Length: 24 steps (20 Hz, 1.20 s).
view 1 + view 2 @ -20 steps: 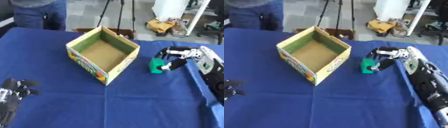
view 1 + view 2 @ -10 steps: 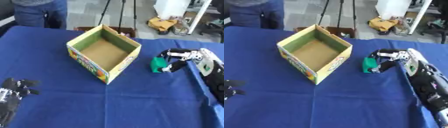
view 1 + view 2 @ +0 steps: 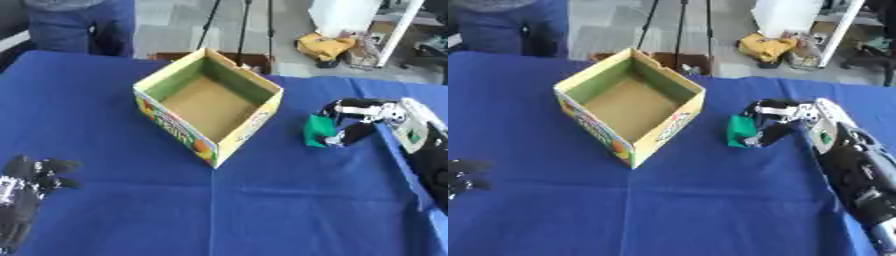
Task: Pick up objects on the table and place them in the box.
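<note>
Green object (image 3: 318, 131) pinched by right hand (image 3: 360, 120), beside box (image 3: 210, 104)

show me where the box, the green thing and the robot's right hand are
box (image 3: 179, 120): left eye view, on its printed outer wall.
green thing (image 3: 739, 131): right eye view, on its front face.
right hand (image 3: 360, 111): left eye view, on the fingers curled round the green thing.

Blue tablecloth (image 3: 262, 200); yellow bag (image 3: 325, 46) behind.

Right hand (image 3: 372, 117) curls its fingers; left hand (image 3: 26, 182) rests open.
</note>
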Tool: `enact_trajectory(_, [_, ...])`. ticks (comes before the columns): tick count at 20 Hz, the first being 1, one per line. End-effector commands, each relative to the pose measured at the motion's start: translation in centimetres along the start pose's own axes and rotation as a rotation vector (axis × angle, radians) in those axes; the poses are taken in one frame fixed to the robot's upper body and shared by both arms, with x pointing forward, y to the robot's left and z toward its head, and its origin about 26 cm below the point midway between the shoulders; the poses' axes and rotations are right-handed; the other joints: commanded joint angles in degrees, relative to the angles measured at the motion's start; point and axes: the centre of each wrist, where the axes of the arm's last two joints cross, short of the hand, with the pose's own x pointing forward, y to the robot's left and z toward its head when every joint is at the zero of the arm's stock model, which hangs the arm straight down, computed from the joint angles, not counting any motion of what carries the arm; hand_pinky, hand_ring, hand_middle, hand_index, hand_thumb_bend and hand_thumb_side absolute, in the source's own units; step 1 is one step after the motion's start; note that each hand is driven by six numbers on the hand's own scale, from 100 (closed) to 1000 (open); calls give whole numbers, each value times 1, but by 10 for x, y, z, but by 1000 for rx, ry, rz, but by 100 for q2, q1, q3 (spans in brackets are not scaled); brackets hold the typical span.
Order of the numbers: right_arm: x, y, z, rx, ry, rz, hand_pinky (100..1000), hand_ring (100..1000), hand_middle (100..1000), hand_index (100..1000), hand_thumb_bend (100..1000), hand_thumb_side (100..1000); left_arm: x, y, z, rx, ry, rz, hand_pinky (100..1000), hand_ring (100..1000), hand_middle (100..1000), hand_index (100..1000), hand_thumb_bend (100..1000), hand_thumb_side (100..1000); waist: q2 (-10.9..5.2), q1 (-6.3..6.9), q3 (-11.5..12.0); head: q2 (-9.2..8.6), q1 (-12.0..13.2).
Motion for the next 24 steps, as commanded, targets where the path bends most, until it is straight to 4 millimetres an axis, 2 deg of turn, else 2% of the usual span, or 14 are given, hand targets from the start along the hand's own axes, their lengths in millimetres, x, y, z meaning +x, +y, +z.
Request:
enact_trajectory(1, [-2,-7,4,-9,-4,32,685,738,729,789,200,497,9,4,-5,-4,-30,-22,614,788,577,620,397,1000,-62,33,2,-33,15])
enact_trajectory(3, [-1,-6,4,-25,-7,32,671,720,685,751,131,463,9,4,-5,-4,-30,-22,614,788,577,620,397,1000,-58,32,4,-35,17])
enact_trajectory(4, [-1,-6,3,-35,-8,33,654,699,634,707,100,419,9,4,-5,-4,-30,-22,614,788,577,620,397,1000,-56,31,5,-36,19])
enact_trajectory(6, [0,-8,4,-74,-11,31,621,657,552,615,100,308,9,4,-5,-4,-30,-22,614,788,577,620,398,1000,-54,27,2,-37,24])
enact_trajectory(10, [1,-16,9,-179,-12,21,597,621,493,488,100,215,8,4,-5,-2,-28,-22,614,787,577,619,400,1000,-59,19,-16,-37,38])
enact_trajectory(17, [3,-29,18,-303,-21,49,600,622,490,467,100,184,7,5,-4,4,-23,-22,615,787,577,619,404,1000,-98,-6,-103,-37,76])
enact_trajectory(24, [5,-51,37,-380,-48,92,599,625,490,463,100,131,6,7,-1,13,-11,-21,616,787,577,619,410,1000,-186,-50,-208,-38,136])
